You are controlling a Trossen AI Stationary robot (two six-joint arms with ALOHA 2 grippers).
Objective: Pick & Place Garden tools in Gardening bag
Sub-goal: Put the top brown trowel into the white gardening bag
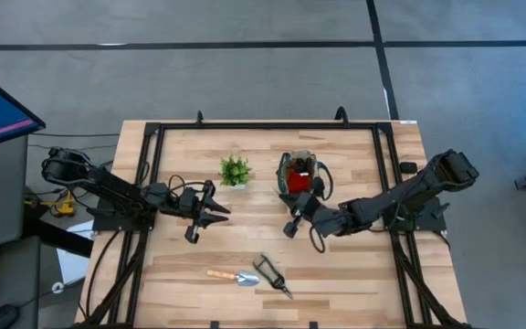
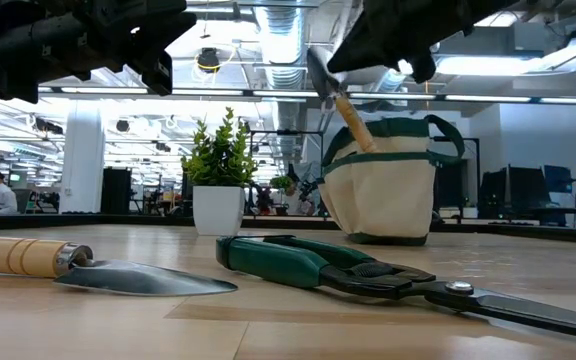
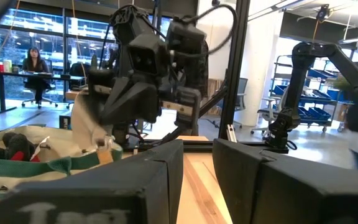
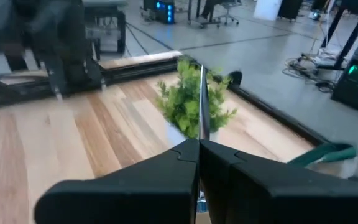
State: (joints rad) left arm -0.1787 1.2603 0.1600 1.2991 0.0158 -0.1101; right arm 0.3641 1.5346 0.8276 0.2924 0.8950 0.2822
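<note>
While the right pincer [image 1: 292,225] hangs above the wooden counter [image 1: 354,274] just beside the beige canvas gardening bag with dark green trim [image 1: 301,175], its fingers are clamped on a wooden-handled silver trowel [image 2: 338,95]. Another wooden-handled trowel [image 1: 233,276] and green-handled pruning shears [image 1: 271,275] lie close together near the front edge. The left pincer [image 1: 206,212] hovers narrowly parted, gripping nothing, near the small green potted plant [image 1: 235,171].

Open-plan lab: ceiling ducts [image 2: 278,25], desks [image 3: 17,78], storage racks [image 3: 312,102].
</note>
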